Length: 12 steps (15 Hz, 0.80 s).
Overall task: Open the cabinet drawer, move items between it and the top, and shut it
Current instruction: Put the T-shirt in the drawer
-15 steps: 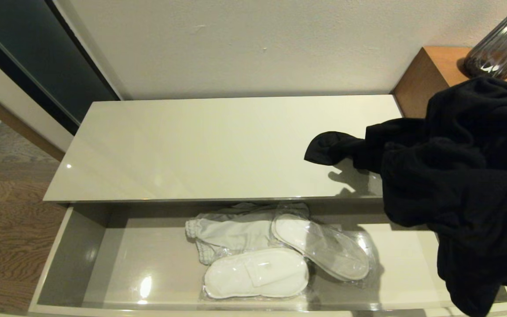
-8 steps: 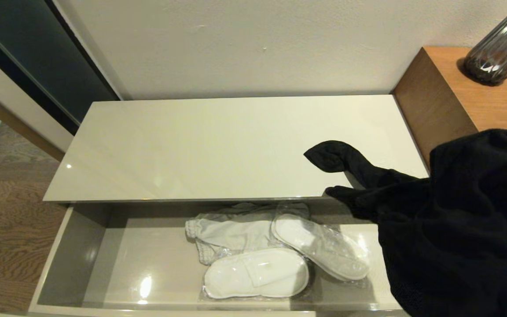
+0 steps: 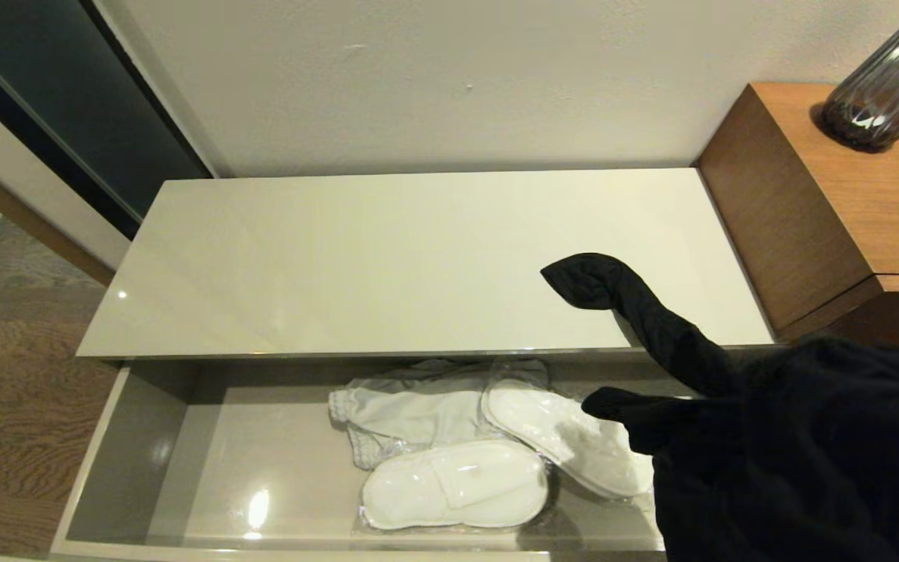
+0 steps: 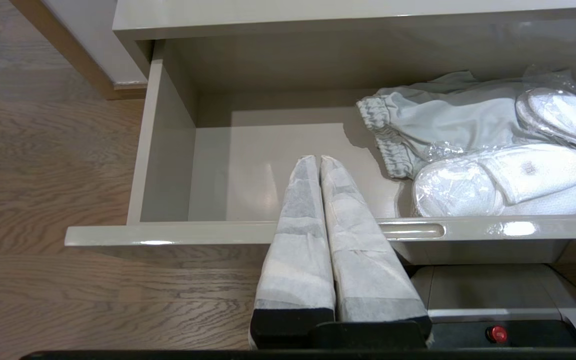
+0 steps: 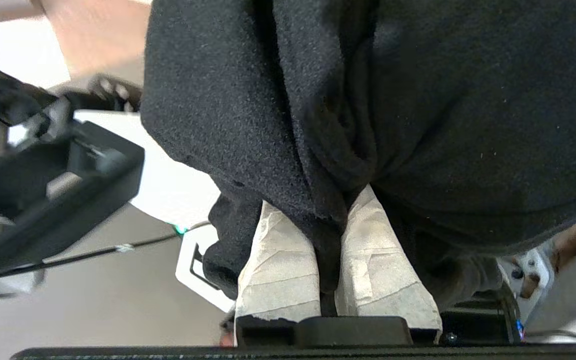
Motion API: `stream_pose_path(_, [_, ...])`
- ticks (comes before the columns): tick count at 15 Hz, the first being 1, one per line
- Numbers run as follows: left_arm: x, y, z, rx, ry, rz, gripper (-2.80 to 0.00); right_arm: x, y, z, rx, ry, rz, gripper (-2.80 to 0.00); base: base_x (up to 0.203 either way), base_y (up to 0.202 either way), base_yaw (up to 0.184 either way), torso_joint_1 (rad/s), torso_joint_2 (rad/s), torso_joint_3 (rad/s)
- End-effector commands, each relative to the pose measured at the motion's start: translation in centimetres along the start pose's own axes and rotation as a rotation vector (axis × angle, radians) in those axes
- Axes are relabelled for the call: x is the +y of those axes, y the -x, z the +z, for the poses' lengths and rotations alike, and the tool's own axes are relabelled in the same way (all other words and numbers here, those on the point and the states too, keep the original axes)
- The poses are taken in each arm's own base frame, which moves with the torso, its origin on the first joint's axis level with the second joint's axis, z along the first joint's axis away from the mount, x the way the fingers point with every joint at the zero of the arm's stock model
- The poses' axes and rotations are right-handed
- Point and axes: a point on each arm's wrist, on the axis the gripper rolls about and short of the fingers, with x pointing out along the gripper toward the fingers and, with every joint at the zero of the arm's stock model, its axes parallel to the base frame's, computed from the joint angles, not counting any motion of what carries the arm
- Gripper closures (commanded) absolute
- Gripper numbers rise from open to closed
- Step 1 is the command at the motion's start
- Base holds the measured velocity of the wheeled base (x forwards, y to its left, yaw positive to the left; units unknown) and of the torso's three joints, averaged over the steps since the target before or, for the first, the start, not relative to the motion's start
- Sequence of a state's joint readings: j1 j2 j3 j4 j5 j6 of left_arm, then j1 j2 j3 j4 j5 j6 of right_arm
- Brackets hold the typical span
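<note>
- While the cabinet drawer (image 3: 145, 460) stands pulled open, the right end effector (image 5: 329, 200) is clamped on the black garment (image 3: 793, 453), a fold pinched between its wrapped fingers (image 5: 273, 260).
- Garment bulk hangs at the drawer's right end; one sleeve-like end (image 3: 590, 279) lies on the top (image 3: 387, 257).
- Inside the drawer: light grey garment (image 3: 410, 410) and two wrapped slippers, touching each other near the middle.
- Left end effector (image 4: 320, 162) clenched on nothing, in front of the drawer's front edge.
- Brown wooden unit (image 3: 824, 203) with a dark vase (image 3: 883, 86) to the right.
</note>
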State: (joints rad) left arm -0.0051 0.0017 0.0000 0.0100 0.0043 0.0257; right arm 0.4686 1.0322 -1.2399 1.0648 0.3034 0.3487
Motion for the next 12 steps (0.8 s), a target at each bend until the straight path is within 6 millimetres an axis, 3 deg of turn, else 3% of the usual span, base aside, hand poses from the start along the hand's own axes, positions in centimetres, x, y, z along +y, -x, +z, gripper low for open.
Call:
stream_pose_path(1, [0.0, 0.0, 0.0, 0.001, 0.000, 0.001, 0.00, -0.6, -1.7, -0.2, 0.079, -0.015, -0.022, 0.00, 0.000, 0.000, 0.000, 0.000, 0.00, 0.000])
stream_pose_path(6, [0.0, 0.0, 0.0, 0.001, 0.000, 0.000, 0.00, -1.6, -4.4, -0.6, 0.176, -0.037, -0.064, 0.00, 0.000, 0.000, 0.000, 0.000, 0.00, 0.000])
stream_pose_path(12, [0.0, 0.0, 0.0, 0.001, -0.002, -0.001, 0.00, -1.4, -3.9, -0.4, 0.149, -0.019, -0.053, 0.00, 0.000, 0.000, 0.000, 0.000, 0.00, 0.000])
